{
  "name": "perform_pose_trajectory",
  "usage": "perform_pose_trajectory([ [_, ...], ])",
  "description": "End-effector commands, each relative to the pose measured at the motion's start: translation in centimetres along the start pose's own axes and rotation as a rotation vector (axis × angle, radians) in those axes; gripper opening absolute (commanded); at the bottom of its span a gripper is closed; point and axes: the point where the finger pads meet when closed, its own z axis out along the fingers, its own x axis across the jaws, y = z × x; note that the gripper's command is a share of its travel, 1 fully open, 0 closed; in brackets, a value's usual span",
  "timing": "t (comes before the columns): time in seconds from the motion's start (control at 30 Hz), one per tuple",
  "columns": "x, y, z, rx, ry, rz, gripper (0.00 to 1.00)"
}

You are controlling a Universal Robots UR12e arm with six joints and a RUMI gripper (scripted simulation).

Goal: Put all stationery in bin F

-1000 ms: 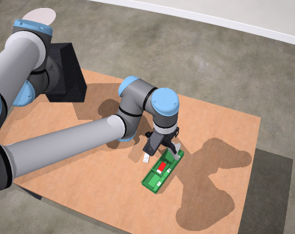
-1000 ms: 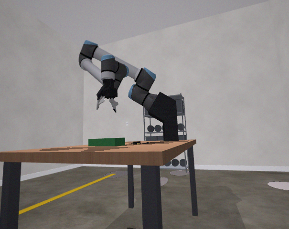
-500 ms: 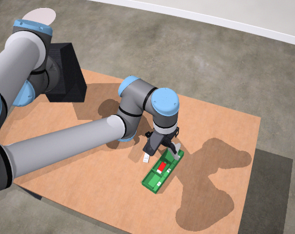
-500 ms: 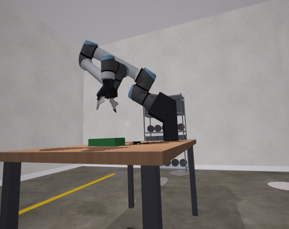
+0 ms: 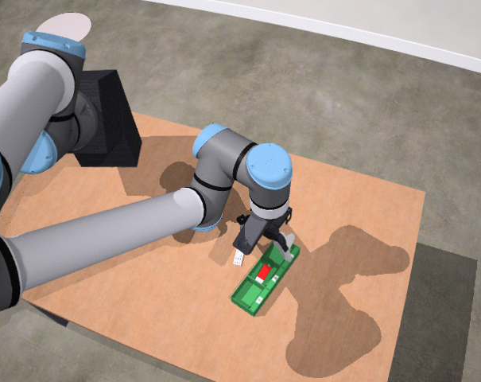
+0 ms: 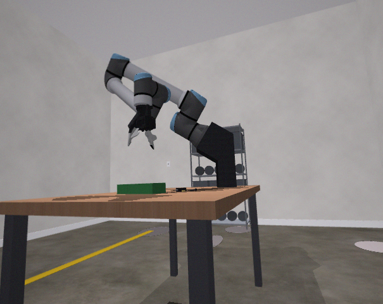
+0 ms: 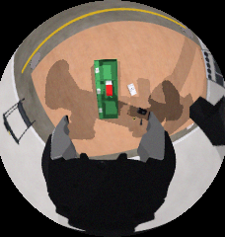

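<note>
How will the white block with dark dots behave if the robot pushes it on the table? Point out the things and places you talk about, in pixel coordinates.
The white block [image 5: 238, 257] [image 7: 132, 89] will probably slide rather than roll, because its outline is rectangular. It looks stiff, with straight edges. It is probably light, as it is much smaller than the green bin unit [image 5: 234, 298] [image 6: 135, 189] [image 7: 116, 74].

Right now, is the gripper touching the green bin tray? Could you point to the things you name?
Apart. The exterior view shows it plainly: the open gripper [image 5: 269, 251] [image 6: 140, 147] [image 7: 107, 113] hangs well above the green bin tray [image 5: 242, 309] [image 6: 135, 189] [image 7: 108, 103], with wall visible between them.
</note>
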Motion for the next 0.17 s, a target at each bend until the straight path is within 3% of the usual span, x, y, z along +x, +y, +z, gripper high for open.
perform_pose_trajectory([
  [0.0,-0.03,0.00,-0.05,0.000,-0.001,0.000,1.00],
  [0.13,-0.03,0.00,-0.05,0.000,-0.001,0.000,1.00],
])
